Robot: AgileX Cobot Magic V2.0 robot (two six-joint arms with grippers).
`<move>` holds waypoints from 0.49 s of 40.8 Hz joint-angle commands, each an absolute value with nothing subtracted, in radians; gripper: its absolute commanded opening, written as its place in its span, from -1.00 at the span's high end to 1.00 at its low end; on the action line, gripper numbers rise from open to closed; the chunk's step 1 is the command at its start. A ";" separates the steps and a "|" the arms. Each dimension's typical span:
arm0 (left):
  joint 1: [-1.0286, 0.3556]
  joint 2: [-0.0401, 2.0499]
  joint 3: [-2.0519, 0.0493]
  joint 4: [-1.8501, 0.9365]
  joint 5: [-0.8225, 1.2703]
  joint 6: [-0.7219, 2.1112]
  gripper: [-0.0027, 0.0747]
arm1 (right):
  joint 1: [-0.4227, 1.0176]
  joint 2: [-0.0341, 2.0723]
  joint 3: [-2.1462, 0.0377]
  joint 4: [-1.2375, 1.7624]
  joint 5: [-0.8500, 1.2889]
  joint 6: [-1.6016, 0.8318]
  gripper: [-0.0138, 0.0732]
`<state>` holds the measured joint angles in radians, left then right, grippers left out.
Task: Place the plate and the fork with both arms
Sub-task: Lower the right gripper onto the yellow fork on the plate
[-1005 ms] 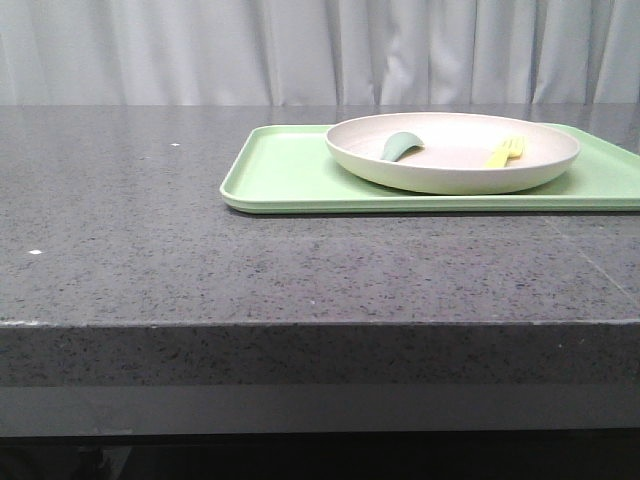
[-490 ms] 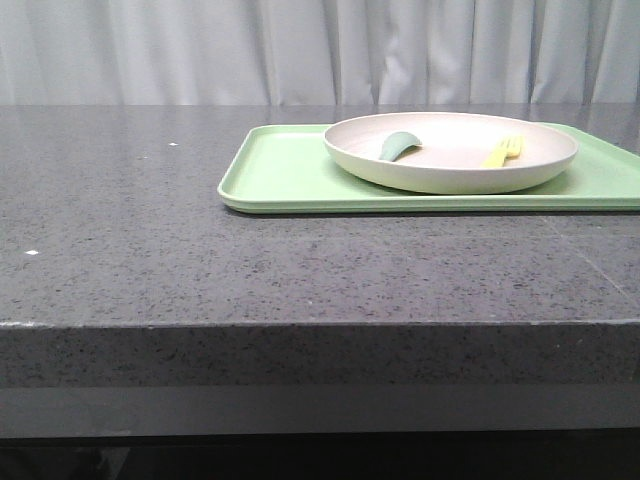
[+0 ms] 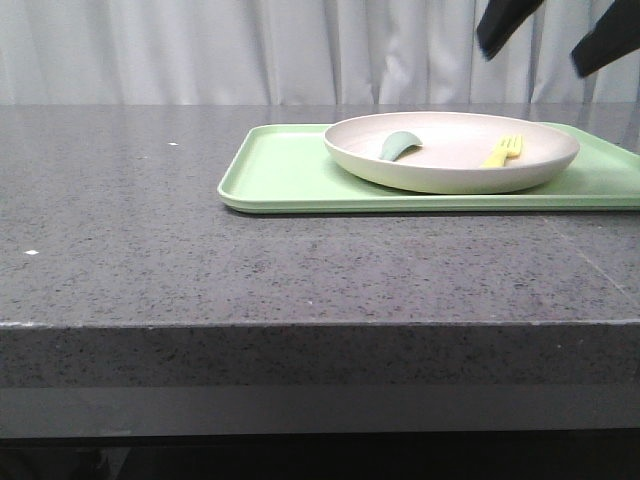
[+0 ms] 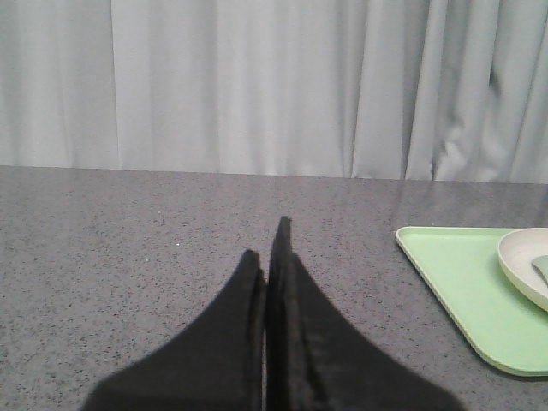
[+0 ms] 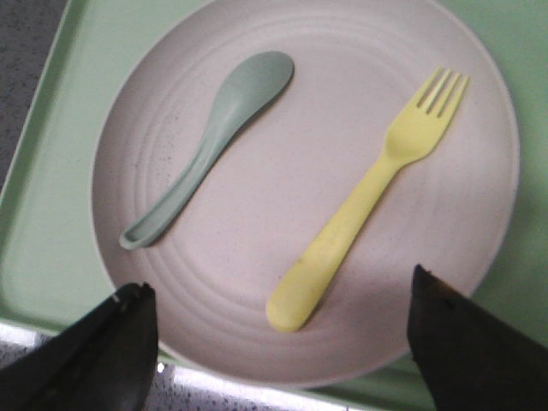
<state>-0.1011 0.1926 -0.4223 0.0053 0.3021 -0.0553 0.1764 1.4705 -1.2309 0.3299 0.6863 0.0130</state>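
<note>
Jaws: right gripper (image 5: 278, 338) spread wide above the plate (image 5: 257, 282), holding nothing; left gripper (image 4: 267, 257) pressed closed over the counter (image 4: 128, 231) | Fork (image 5: 368, 201) and spoon (image 5: 210, 137) lie apart inside the plate; plate sits on the green tray (image 3: 280, 170)

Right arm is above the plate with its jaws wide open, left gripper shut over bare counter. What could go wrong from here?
1. The fork lies flat on the plate; the right gripper may scrape past it or push it instead of gripping.
2. The spoon lies loose on the same plate and may slide off if the plate tilts.
3. The plate sits inside the tray; the left gripper, shut and away from it, may drag the tray along.
</note>
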 commanded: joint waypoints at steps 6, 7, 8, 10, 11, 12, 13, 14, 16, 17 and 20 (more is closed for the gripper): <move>-0.100 0.204 -0.449 0.006 0.213 -0.060 0.98 | 0.178 1.669 -1.475 0.311 0.795 0.093 -0.73; -0.100 0.204 -0.449 0.006 0.213 -0.060 0.98 | 0.178 1.688 -1.500 0.299 0.813 0.108 -0.73; -0.100 0.204 -0.449 0.006 0.213 -0.060 0.98 | 0.178 1.710 -1.517 0.283 0.835 0.120 -0.73; -0.100 0.204 -0.449 0.006 0.213 -0.060 0.98 | 0.178 1.743 -1.555 0.251 0.866 0.158 -0.73; -0.100 0.204 -0.449 0.006 0.213 -0.060 0.98 | 0.178 1.758 -1.567 0.238 0.879 0.169 -0.73; -0.100 0.204 -0.449 0.006 0.213 -0.060 0.98 | 0.178 1.768 -1.577 0.228 0.884 0.177 -0.73; -0.100 0.204 -0.449 0.006 0.213 -0.060 0.98 | 0.178 1.776 -1.588 0.223 0.891 0.182 -0.73; -0.100 0.204 -0.449 0.006 0.213 -0.060 0.98 | 0.178 1.786 -1.593 0.223 0.892 0.181 -0.73; -0.100 0.204 -0.449 0.006 0.213 -0.060 0.98 | 0.178 1.798 -1.604 0.223 0.895 0.181 -0.72; -0.100 0.204 -0.449 0.006 0.213 -0.060 0.98 | 0.178 1.803 -1.605 0.223 0.892 0.183 -0.72; -0.100 0.204 -0.449 0.006 0.213 -0.060 0.98 | 0.178 1.816 -1.606 0.223 0.890 0.187 -0.72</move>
